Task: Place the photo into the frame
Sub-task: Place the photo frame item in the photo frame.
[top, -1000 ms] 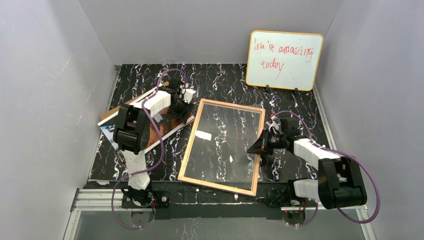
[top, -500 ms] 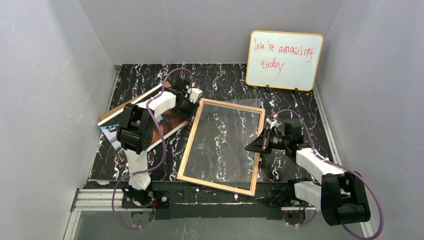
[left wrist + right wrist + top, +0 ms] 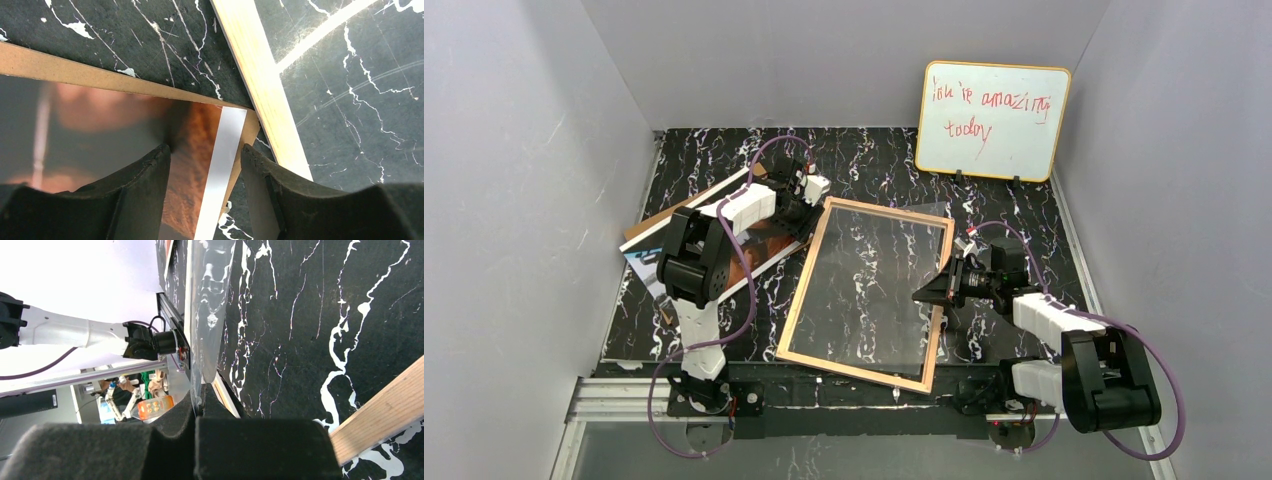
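Left gripper [image 3: 204, 156] hangs half-spread astride the photo's [image 3: 100, 117] corner at 10 o'clock, gripping nothing, I think. It should pinch the white border alone, leaving the board [image 3: 75, 72] beneath. The frame [image 3: 889, 208] lies at centre, its rail crowding that corner. Right gripper [image 3: 200, 401] clamps the pane [image 3: 210, 300]. A whiteboard [image 3: 991, 120] stands at 1 o'clock.

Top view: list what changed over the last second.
The right gripper, jaws shut on the clear pane, rose slightly, and the pane's right side now looks lifted off the frame. The left gripper, jaws open, shifted right over the photo toward the frame's far corner. The photo and whiteboard stayed put.
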